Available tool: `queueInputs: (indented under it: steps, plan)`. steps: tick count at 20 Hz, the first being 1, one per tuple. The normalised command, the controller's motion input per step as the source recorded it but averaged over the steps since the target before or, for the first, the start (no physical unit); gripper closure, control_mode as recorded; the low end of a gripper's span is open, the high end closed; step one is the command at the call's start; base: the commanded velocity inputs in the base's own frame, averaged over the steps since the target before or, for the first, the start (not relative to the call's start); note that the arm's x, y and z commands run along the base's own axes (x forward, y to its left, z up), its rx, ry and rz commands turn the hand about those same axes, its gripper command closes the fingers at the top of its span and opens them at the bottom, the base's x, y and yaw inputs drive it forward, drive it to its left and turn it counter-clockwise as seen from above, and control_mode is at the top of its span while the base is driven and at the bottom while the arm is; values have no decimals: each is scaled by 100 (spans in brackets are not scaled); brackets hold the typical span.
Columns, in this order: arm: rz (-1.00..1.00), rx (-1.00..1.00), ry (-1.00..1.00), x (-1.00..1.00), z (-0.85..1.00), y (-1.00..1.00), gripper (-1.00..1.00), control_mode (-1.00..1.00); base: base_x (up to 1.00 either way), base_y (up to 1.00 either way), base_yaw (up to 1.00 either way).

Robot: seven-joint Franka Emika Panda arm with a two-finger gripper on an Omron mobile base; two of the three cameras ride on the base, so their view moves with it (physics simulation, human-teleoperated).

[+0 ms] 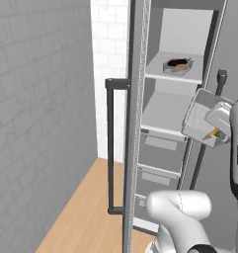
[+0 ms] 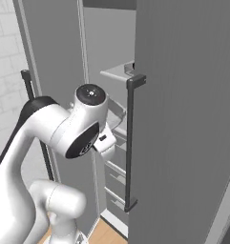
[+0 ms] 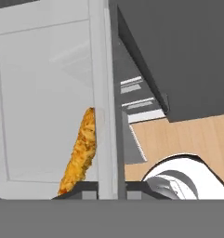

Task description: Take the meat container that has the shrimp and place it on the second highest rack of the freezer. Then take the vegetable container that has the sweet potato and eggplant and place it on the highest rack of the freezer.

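Note:
My gripper (image 3: 111,188) is shut on the side wall of the pale grey meat container (image 3: 43,102), which is tilted up on edge. The orange shrimp (image 3: 81,153) lies inside against that wall. In the left base view the held container (image 1: 202,116) hangs in front of the open freezer (image 1: 165,148), at the right end of a bare grey rack (image 1: 162,116). On the rack above (image 1: 157,66) stands the vegetable container (image 1: 177,65) with the dark eggplant (image 1: 176,63) in it. The sweet potato is too small to make out. My hand (image 2: 104,140) reaches in past the door.
The open freezer door (image 1: 135,123) with its dark bar handle (image 1: 110,148) stands edge-on left of the shelves. Another grey door (image 2: 183,119) with a bar handle (image 2: 130,143) is close on the right. Drawers (image 1: 160,153) sit below the racks. Wooden floor (image 1: 86,217) lies beneath.

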Motion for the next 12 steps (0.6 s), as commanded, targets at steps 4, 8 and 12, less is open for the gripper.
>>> queueInputs:
  steps: [4, 8, 12]
  plan:
    - [16, -19, 4, 33, 0, 18, 100, -100, 0, 0, 0]
    - [17, -5, 12, 48, -6, 4, 100, -100, 0, 0, 0]
    - [4, -3, 7, 42, -14, 3, 100, -100, 0, 0, 0]
